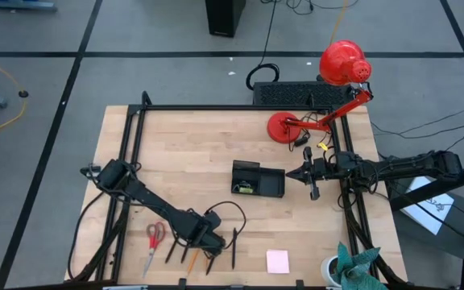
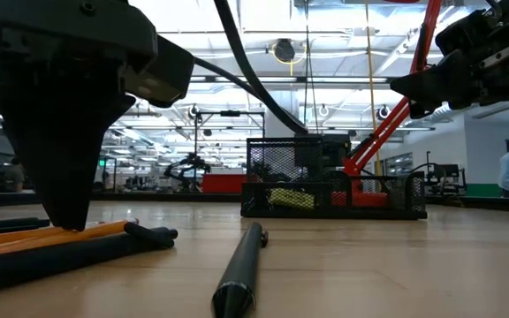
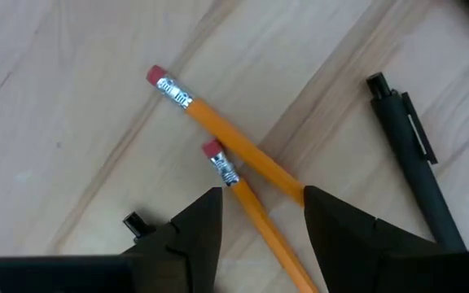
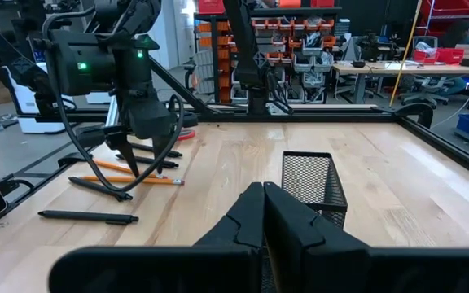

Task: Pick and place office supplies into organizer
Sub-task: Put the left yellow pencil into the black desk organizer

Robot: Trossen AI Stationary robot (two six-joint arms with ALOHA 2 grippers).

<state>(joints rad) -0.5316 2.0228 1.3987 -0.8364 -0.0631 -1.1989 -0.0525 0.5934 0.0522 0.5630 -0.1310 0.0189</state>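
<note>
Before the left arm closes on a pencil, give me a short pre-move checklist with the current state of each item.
1. Left gripper open: ok.
2. One pencil between its fingers: not ok; two pencils lie close together at the gap.
3. Black pen clear of the fingers: ok.
4. Organizer upright on the table: ok.
5. Right gripper parked away from the pencils, beside the organizer, shut and empty: ok.
6. Free room in the organizer: cannot tell; a yellow-green piece already sits inside.

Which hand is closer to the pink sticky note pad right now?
Left. The left hand is over the pencils, just beside the sticky note pad. The right hand hovers by the organizer, farther off.
</note>
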